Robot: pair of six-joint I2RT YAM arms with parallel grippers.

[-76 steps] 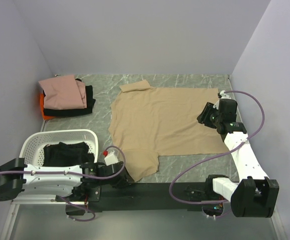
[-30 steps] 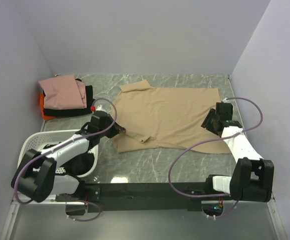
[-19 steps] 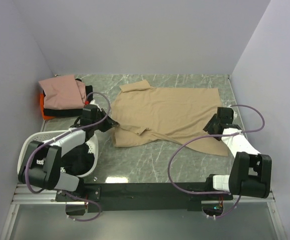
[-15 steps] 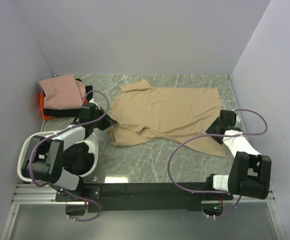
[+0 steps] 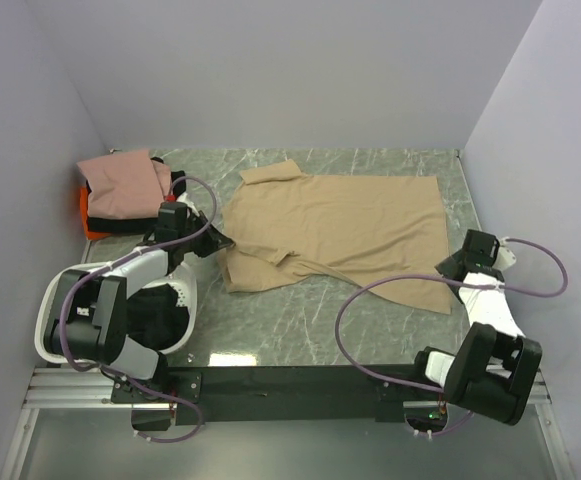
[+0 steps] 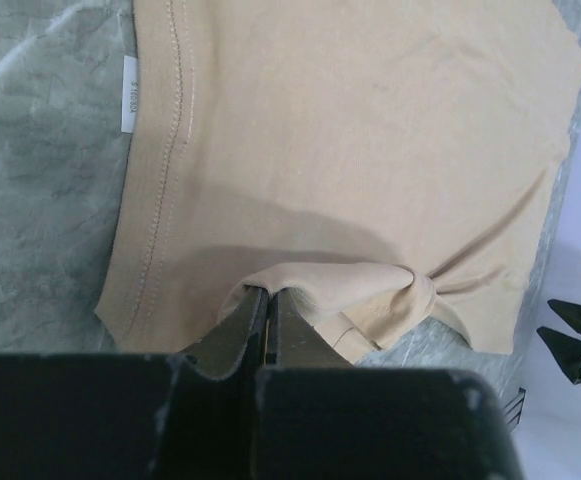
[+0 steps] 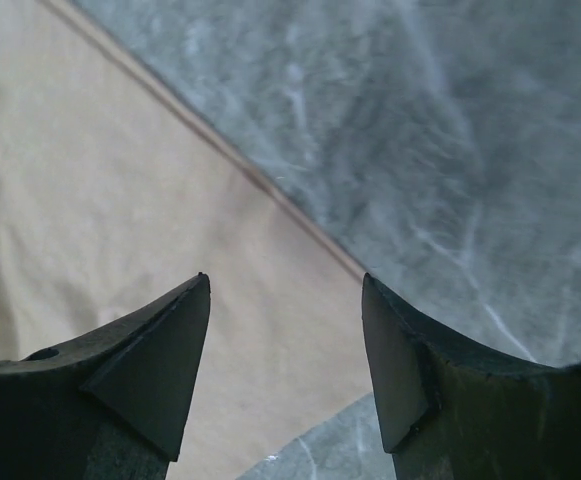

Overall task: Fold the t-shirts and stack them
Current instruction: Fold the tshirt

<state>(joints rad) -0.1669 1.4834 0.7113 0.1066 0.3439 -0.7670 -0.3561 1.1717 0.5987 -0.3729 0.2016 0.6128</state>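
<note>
Left wrist view, upper left of the frame: a small white tag [image 6: 130,94] lies on the tan t-shirt [image 6: 350,150]. It sits just left of the double-stitched hem [image 6: 165,180], with its long side running up and down the frame. A single line of tiny dark print runs along the tag's length. The characters are too small and blurred to read, so neither a size nor a brand can be told. The top external and right wrist views carry no readable text, number or sign.
</note>
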